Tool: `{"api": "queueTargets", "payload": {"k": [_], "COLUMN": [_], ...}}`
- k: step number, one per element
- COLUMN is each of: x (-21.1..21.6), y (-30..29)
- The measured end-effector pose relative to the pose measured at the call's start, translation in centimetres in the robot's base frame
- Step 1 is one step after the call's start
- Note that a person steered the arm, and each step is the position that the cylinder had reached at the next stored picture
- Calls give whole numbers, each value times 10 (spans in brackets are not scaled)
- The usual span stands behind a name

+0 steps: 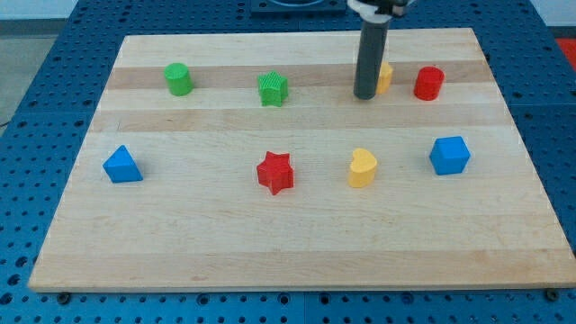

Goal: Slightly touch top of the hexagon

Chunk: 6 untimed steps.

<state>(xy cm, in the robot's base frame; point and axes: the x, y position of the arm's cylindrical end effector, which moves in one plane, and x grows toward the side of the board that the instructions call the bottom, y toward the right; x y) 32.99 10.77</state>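
Observation:
My tip (365, 96) rests on the board in the upper right part of the view. It stands right against the left side of a yellow block (386, 77), which the rod partly hides, so I cannot make out its shape. A red rounded block (429, 83) sits just to the right of the yellow one; whether it is a cylinder or a hexagon is unclear. A blue angular block (449, 155) lies lower right of the tip.
A green cylinder (179, 79) and a green star (273, 89) lie along the top left. A blue triangle (121, 165), a red star (275, 172) and a yellow heart (362, 167) lie in the lower row. The wooden board (288, 252) sits on a blue perforated table.

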Motion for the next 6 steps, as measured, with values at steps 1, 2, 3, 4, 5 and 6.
{"api": "queueTargets", "payload": {"k": [1,2,3,4,5,6], "x": [-26,-27,-34,-45,-71,-95], "y": [34,33,1,-25,-23,2]}}
